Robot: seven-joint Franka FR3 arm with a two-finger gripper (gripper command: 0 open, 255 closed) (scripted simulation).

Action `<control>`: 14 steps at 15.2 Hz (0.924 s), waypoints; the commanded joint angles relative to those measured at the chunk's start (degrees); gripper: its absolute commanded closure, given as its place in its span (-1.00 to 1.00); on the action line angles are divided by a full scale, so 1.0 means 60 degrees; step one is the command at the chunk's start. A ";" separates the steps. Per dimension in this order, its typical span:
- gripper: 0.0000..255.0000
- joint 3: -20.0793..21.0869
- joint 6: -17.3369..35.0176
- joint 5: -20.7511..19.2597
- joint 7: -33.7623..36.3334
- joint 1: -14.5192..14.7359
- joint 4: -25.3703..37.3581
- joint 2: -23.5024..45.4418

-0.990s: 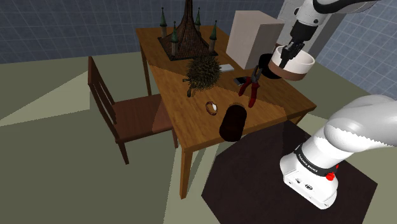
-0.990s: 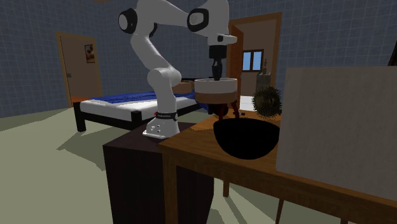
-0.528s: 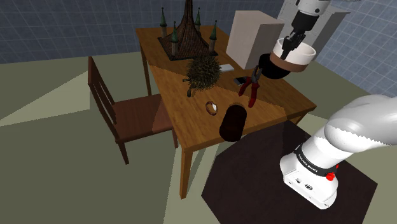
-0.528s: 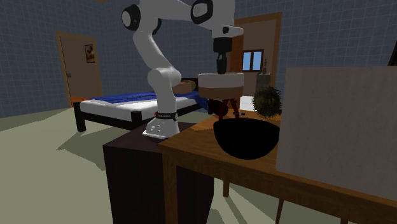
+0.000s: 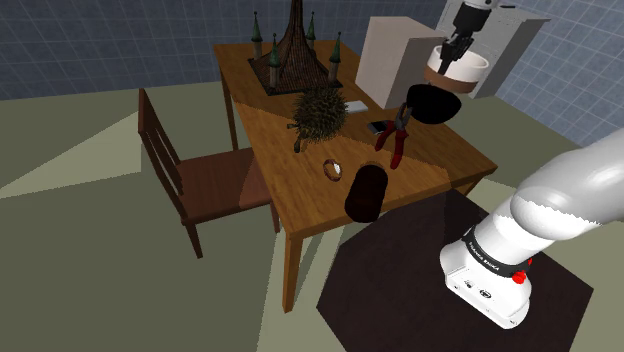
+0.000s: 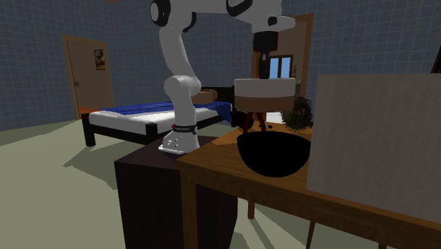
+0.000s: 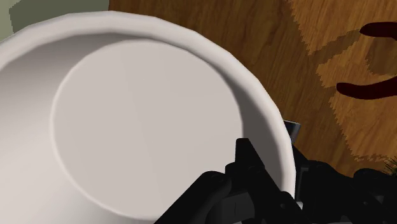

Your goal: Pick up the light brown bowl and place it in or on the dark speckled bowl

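My gripper [image 5: 452,52] hangs high over the table's far right corner, shut on the rim of the light bowl [image 5: 458,67], white inside with a brown band outside. In the second exterior view that bowl [image 6: 263,93] floats level under the gripper [image 6: 263,71], just above the dark bowl [image 6: 273,153]. The dark bowl [image 5: 432,104] stands on the wooden table [image 5: 300,175] below and slightly to the shoulder view's left of the held one. In the wrist view the pale bowl [image 7: 127,121] sits clasped at its rim by the fingers [image 7: 249,164].
A white box [image 5: 396,62] stands right behind the dark bowl. Red-handled pliers [image 5: 396,135], a spiky plant [image 5: 320,110], a dark cylinder [image 5: 366,190], a small ring [image 5: 333,169] and a spired ornament [image 5: 294,50] share the table. A wooden chair [image 5: 195,180] is at its left.
The gripper has lifted the light bowl higher and carried it toward the white box, to the second exterior view's right, bringing it over the dark bowl.
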 commanded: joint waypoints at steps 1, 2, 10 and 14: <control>1.00 -0.0248 -0.0046 0.0257 -0.0385 0.0028 0.0751 0.0737; 1.00 -0.0377 -0.0099 0.0418 -0.0598 0.0025 0.1168 0.1130; 1.00 -0.0561 0.0697 0.0736 -0.0967 -0.0035 0.1014 0.1845; 1.00 -0.0589 0.1202 0.0811 -0.1034 -0.0042 0.0646 0.2001</control>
